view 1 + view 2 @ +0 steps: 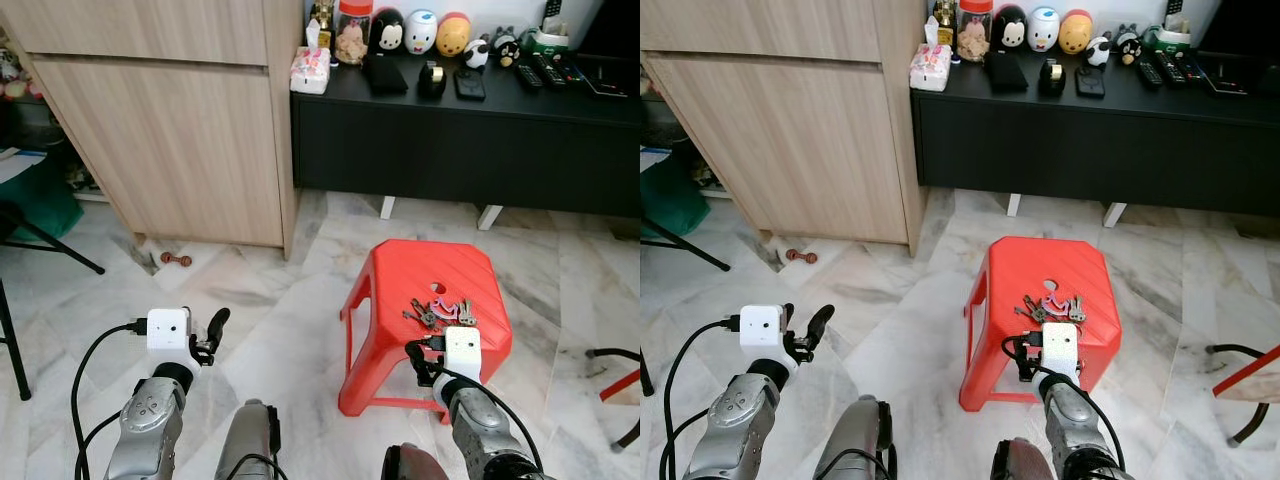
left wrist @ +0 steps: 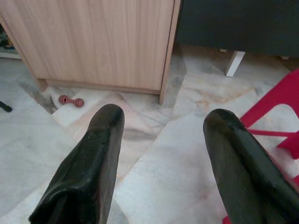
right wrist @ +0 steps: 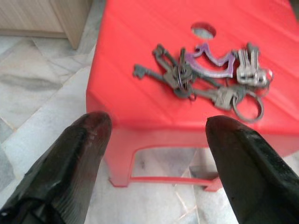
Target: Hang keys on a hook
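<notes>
Although its two black fingers point(image 3: 70, 172) are spread wide with nothing between them, the right gripper point(image 3: 154, 140) is already lined up on the keys point(image 3: 205, 77), hovering just short of the near edge of the red stool point(image 1: 400, 265) and a little above its seat. The bunch lies flat on the stool's top, beside the small round hole in the seat: several keys fanned out on rings, with a purple clip among them, none of it touched by either finger. By the look of it, the task is at its very start; the keys have not been picked up, and the reach, the grasp, the carry and the hanging itself are all left to do. No hook can be made out from where the robot stands, so where the keys must go is an open question. Off to the other side, the left gripper point(image 1: 205, 335) is held out over the bare marble floor point(image 1: 270, 300), its fingers point(image 2: 91, 163) also parted and holding nothing, pointing toward the wooden cabinet point(image 1: 170, 130). Further back, a low black console point(image 1: 450, 130) along the wall carries a row of small figurines, a tissue box and remote controls.
</notes>
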Controlling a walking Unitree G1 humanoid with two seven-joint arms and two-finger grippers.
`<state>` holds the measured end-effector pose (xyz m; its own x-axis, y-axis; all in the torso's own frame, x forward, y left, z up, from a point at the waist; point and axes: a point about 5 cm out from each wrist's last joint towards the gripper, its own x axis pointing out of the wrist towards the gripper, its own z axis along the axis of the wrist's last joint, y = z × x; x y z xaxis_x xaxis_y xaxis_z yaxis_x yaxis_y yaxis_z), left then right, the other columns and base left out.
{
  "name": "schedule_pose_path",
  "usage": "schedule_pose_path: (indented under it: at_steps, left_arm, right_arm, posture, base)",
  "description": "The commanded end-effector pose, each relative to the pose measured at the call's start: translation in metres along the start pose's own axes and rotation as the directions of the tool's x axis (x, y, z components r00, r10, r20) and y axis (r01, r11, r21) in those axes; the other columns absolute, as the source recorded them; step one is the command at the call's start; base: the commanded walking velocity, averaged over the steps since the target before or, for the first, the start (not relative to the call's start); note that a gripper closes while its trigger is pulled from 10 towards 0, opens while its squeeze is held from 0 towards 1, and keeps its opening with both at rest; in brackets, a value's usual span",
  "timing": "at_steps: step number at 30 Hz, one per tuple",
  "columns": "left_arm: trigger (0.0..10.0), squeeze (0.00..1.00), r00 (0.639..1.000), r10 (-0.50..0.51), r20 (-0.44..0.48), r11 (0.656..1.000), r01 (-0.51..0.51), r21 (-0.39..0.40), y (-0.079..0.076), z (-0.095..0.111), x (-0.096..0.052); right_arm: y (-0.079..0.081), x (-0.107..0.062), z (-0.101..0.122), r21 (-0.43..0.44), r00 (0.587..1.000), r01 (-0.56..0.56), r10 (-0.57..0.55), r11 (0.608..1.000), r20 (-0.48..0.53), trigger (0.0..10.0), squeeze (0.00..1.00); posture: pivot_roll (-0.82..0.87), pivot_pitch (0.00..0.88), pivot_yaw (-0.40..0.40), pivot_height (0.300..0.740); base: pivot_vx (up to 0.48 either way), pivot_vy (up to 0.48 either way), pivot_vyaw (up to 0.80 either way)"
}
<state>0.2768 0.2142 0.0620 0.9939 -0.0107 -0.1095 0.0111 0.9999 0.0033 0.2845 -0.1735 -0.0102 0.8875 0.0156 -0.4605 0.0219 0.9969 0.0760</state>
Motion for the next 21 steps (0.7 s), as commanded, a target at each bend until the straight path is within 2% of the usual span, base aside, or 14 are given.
schedule_pose_path:
  at_steps: [1,15,21]
  left_arm:
    - [10.0,0.00,1.000,0.006,0.009,1.000,-0.006,-0.012,0.0006,0.0006,-0.0016]
    - [10.0,0.00,1.000,-0.006,-0.005,1.000,0.006,0.006,0.0007,-0.0014,-0.0023]
    - [10.0,0.00,1.000,-0.004,-0.008,1.000,0.004,0.007,0.0009,-0.0019,-0.0026]
  right_arm:
    - [-0.0013,0.0014,0.0055,0.008,1.000,0.007,-0.008,1.000,0.021,10.0,0.00]
    - [0.0002,0.0019,0.0057,0.008,1.000,0.010,-0.010,1.000,0.019,10.0,0.00]
    - [0.0008,0.0019,0.0044,0.004,1.000,0.001,-0.002,1.000,0.008,10.0,0.00]
  posture:
    - [0.20,0.152,-0.051,0.630]
    - [0.20,0.150,-0.052,0.630]
    - [0.20,0.151,-0.051,0.630]
  base:
    - [0.401,0.000,0.00]
    - [0.404,0.000,0.00]
    - [0.000,0.000,0.00]
